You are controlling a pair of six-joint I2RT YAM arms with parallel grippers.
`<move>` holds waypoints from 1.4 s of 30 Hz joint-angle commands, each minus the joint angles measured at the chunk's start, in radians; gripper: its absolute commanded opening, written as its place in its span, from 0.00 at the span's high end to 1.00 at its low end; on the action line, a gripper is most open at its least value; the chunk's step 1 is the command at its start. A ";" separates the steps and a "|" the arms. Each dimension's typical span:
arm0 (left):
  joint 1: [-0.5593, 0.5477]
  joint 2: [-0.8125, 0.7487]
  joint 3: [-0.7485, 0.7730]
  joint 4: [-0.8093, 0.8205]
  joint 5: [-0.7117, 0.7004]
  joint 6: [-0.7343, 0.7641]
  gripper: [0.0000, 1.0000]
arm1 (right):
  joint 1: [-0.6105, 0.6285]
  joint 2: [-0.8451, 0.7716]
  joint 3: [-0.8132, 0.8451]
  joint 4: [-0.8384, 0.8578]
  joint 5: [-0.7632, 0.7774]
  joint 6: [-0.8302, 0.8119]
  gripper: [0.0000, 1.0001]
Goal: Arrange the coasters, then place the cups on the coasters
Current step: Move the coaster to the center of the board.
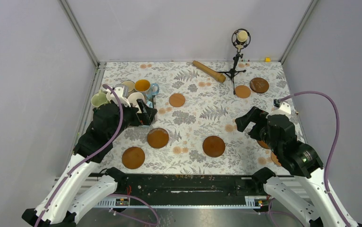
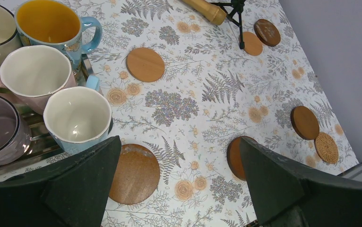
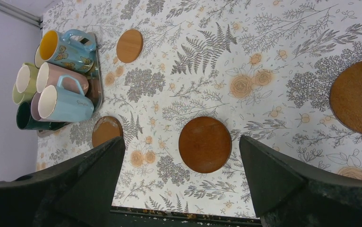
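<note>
Several cups (image 1: 127, 93) stand bunched on a tray at the table's left; the blue one with a yellow inside (image 2: 49, 21), a pink one (image 2: 35, 71) and a light blue one (image 2: 77, 113) show close up. Several brown coasters lie scattered: three dark ones near the front (image 1: 133, 157) (image 1: 158, 137) (image 1: 213, 146), a tan one mid-table (image 1: 176, 100), and two at the back right (image 1: 243, 91) (image 1: 259, 85). My left gripper (image 1: 148, 113) (image 2: 179, 184) hangs open just right of the cups, holding nothing. My right gripper (image 1: 245, 120) (image 3: 181, 184) is open and empty above bare patterned cloth.
A microphone on a small tripod (image 1: 238, 52) and a wooden roller (image 1: 209, 71) stand at the back. A dark coaster (image 2: 305, 122) and a woven one (image 2: 326, 147) lie under the right arm. A metal tray (image 2: 32, 151) holds the cups. Grey walls close three sides.
</note>
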 commanded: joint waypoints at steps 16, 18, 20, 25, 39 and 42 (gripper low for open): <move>0.003 -0.031 0.020 0.057 0.014 -0.008 0.01 | 0.007 0.080 0.030 0.000 0.283 0.019 0.01; 0.003 -0.030 0.021 0.056 0.020 -0.011 0.01 | 0.007 0.111 0.025 0.047 0.338 -0.060 0.01; 0.003 -0.031 0.021 0.057 0.020 -0.012 0.01 | 0.007 0.126 0.005 0.141 0.359 -0.143 0.01; 0.001 -0.039 0.020 0.057 0.020 -0.014 0.01 | -0.017 0.177 -0.063 0.357 0.526 -0.293 0.01; -0.021 -0.051 0.023 0.047 0.019 -0.014 0.01 | -0.491 0.719 0.195 0.559 0.032 -0.302 0.10; -0.027 -0.057 0.021 0.045 0.020 -0.013 0.01 | -0.537 0.853 0.296 0.568 0.089 -0.296 0.12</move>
